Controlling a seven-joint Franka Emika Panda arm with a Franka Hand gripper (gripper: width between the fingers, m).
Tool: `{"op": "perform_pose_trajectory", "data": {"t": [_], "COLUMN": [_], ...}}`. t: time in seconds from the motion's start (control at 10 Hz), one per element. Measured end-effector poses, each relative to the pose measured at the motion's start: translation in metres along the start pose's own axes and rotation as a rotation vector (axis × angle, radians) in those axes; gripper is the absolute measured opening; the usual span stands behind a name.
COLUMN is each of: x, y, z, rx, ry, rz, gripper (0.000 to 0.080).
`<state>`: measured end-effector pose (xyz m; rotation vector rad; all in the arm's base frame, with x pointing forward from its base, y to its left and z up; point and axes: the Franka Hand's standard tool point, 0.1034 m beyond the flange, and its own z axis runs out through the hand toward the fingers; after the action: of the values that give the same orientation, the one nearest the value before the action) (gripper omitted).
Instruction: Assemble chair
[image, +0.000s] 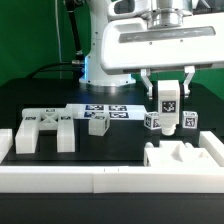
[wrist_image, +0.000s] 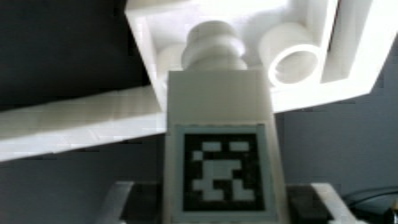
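A tagged white chair leg (image: 169, 115) is gripped upright by the gripper (image: 168, 93), jaws half closed around its top.

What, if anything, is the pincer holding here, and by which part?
The pincer holds a white leg block upright, clamped on two opposite sides at its upper, tagged end; the pegged end points down.

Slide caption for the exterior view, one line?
Pincer grips an upright tagged white chair leg beside two loose blocks; notched frame lies at the exterior view's left.
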<state>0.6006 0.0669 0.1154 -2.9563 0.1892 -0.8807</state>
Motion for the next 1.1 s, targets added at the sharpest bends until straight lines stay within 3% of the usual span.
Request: {"op": "perform_pose_trajectory", "data": {"t": [0.6,0.9,1.1], "x": [0.001,0.018,0.017], "y": [-0.005,-0.032,-0.029], "z": [0.003,0.016,0.016], "rx": [0.005,0.029,0.024], "ry": [-0.004,0.019,0.042], "rz": [-0.053,-0.159,-0.157], "gripper": [0.0289,0.0289,0.0289]}}
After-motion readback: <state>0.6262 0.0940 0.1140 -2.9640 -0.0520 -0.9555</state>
